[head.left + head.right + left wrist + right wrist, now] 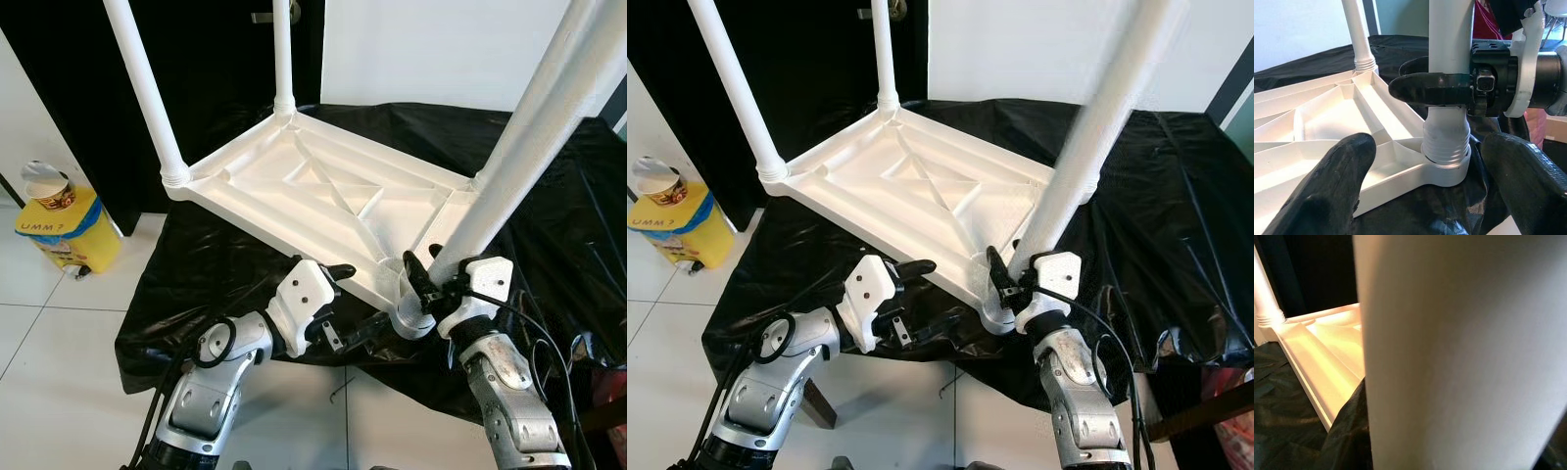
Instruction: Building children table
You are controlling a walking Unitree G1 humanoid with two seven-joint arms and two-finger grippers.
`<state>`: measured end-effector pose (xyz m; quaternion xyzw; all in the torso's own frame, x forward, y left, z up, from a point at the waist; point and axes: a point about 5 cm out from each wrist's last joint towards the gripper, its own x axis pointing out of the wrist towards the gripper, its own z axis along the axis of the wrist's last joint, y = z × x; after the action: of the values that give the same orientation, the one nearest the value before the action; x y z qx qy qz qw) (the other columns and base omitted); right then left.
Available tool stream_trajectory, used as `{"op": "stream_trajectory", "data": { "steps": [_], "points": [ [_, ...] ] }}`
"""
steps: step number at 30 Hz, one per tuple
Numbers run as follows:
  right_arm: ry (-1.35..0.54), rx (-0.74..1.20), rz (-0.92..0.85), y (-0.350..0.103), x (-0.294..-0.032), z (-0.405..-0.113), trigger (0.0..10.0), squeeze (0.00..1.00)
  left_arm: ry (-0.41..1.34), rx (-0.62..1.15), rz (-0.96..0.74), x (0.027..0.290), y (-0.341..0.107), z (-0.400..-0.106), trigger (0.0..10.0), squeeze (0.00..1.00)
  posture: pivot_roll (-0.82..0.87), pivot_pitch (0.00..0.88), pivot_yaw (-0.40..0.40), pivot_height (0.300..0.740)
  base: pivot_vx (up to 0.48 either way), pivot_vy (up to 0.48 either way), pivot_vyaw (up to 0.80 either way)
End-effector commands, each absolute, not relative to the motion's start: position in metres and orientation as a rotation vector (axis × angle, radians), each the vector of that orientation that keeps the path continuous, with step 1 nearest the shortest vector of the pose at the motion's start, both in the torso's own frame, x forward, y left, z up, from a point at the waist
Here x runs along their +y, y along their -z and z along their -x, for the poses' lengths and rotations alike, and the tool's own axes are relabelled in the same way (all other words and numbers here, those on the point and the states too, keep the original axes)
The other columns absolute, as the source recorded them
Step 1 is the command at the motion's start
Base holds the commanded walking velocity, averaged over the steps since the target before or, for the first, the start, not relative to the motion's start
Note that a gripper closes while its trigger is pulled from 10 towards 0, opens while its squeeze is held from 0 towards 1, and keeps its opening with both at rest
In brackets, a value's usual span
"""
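Black plastic sheeting covered the work surface, and the white tabletop lay on it upside down with its legs pointing up. Pale floor tiles surrounded it, with a yellow container by a dark doorway. The right gripper was clamped around the nearest leg just above its threaded socket. The left gripper hovered beside the tabletop's near edge, fingers spread, holding nothing.
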<state>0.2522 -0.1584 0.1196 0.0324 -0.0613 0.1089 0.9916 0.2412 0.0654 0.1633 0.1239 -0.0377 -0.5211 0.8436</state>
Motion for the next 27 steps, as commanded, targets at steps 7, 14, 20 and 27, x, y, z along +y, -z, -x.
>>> {"op": "stream_trajectory", "data": {
  "steps": [7,14,20,27],
  "points": [
    [-0.224,0.025,0.022,-0.082,-0.162,-0.238,10.0,0.00,1.028,-0.099,-0.280,0.065,-0.167,-0.244,10.0,0.00,-0.02,0.079,-0.018,0.740,0.000,0.000,0.00],
    [-0.219,-0.010,0.106,-0.083,-0.165,-0.233,10.0,0.00,1.014,-0.107,-0.282,0.066,-0.169,-0.246,10.0,0.00,-0.02,0.086,-0.020,0.740,0.000,0.000,0.00],
    [-0.122,0.008,0.083,-0.082,-0.174,-0.241,10.0,0.00,1.009,-0.110,-0.282,0.066,-0.169,-0.247,10.0,0.00,-0.02,0.086,-0.021,0.740,0.000,0.000,0.00],
    [0.020,0.010,0.047,-0.085,-0.180,-0.253,10.0,0.00,1.004,-0.117,-0.285,0.066,-0.170,-0.248,10.0,0.00,-0.01,0.079,-0.025,0.740,0.000,0.000,0.00]
  ]
}}
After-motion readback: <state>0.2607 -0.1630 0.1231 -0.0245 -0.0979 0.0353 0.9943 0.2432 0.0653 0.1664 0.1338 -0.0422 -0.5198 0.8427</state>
